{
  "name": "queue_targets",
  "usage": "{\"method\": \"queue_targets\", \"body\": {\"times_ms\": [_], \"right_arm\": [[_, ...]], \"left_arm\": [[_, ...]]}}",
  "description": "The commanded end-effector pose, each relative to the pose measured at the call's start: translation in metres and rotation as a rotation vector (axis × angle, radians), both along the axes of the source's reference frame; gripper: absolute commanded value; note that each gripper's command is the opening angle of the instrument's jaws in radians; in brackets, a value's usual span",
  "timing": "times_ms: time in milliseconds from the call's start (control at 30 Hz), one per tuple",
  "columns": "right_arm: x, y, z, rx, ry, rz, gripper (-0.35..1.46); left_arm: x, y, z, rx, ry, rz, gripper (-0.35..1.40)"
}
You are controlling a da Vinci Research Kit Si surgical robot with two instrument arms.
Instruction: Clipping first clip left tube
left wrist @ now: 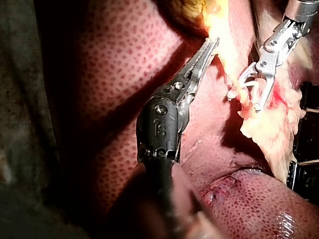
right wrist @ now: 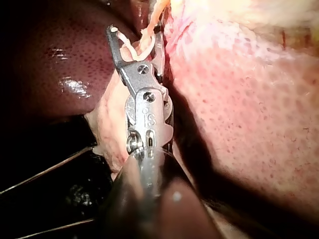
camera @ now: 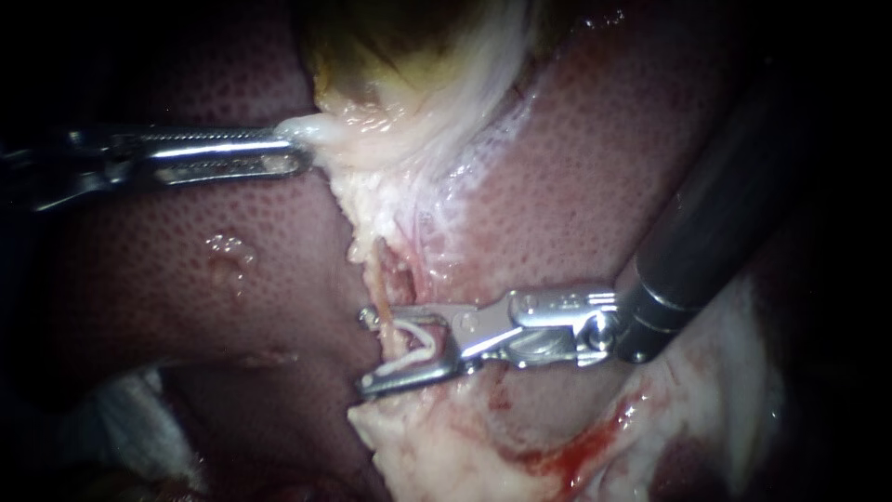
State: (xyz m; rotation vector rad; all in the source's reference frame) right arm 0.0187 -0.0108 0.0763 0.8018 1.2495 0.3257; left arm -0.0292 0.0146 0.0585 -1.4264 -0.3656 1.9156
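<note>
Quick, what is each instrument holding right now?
Left instrument: shut on pale tissue beside the gallbladder.
Right instrument: holds a white clip, spread wide around a tube.

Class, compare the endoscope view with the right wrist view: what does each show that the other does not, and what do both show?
Endoscope only: the left instrument, its jaws shut on pale tissue, and the blood. Right wrist only: two thin wires beside the shaft. Both: the right instrument, a white clip held in its jaws at the tube, and the liver.
</note>
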Motion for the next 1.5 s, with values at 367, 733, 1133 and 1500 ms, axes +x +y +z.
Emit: {"method": "queue_targets", "body": {"times_ms": [367, 733, 1133, 1500], "right_arm": [[0.0024, -0.0009, 0.0021, 0.012, -0.03, -0.052, 0.55], [0.0023, -0.0007, 0.0023, 0.043, -0.037, -0.06, 0.4], [0.0017, 0.0001, 0.0034, 0.167, -0.102, -0.049, -0.35], [0.0012, 0.0001, 0.0035, 0.158, -0.127, -0.07, -0.35]], "left_arm": [[-0.0003, 0.0, 0.0001, -0.001, 0.002, -0.002, -0.35], [-0.0004, -0.0001, 0.0001, 0.0, 0.001, -0.001, -0.35], [-0.0004, -0.0001, 0.0001, -0.001, 0.001, -0.001, -0.35], [-0.0004, -0.0001, 0.0001, -0.001, 0.001, -0.001, -0.35]]}}
